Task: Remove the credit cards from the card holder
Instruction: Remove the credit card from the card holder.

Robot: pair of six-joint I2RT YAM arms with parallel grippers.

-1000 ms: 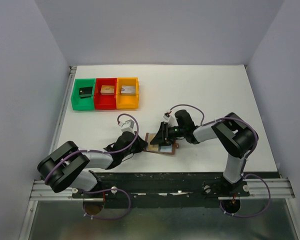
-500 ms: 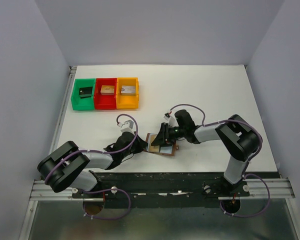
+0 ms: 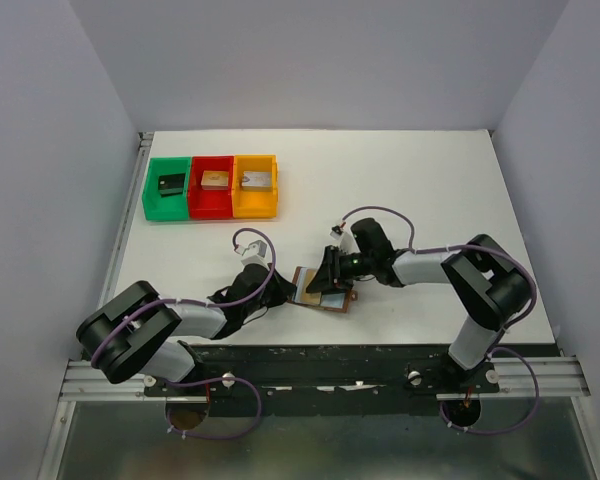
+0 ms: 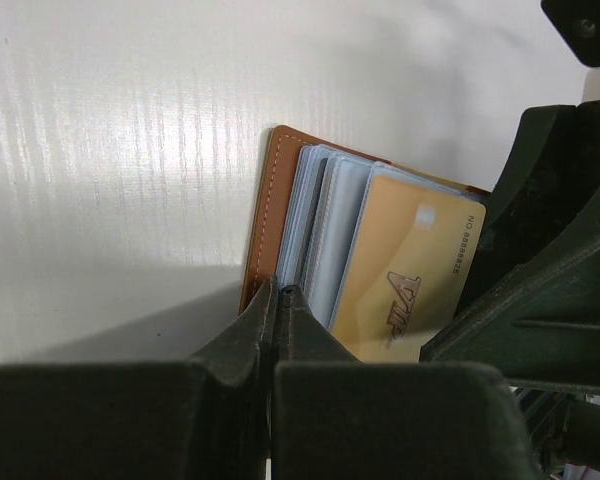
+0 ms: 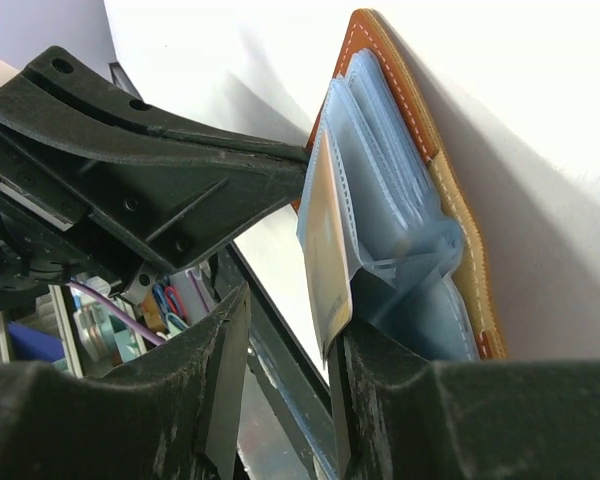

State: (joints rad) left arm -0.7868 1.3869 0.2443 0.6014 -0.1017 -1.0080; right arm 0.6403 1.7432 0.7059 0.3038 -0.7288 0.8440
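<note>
The card holder, a brown wallet with pale blue pockets, lies open on the white table between both arms. My left gripper is shut, pinching the wallet's near edge where leather meets pockets; it also shows in the top view. A tan-gold credit card stands part way out of a pocket. My right gripper is open around that card: the card's edge leans on one finger, with a gap to the other. Other pale cards stay in the pockets.
Green, red and orange bins stand in a row at the back left, each with a small block inside. The table's front edge and the rail run just below the wallet.
The right gripper has narrowed a little around the gold card and its arm has shifted slightly right. The left gripper stays shut at the wallet's edge.
</note>
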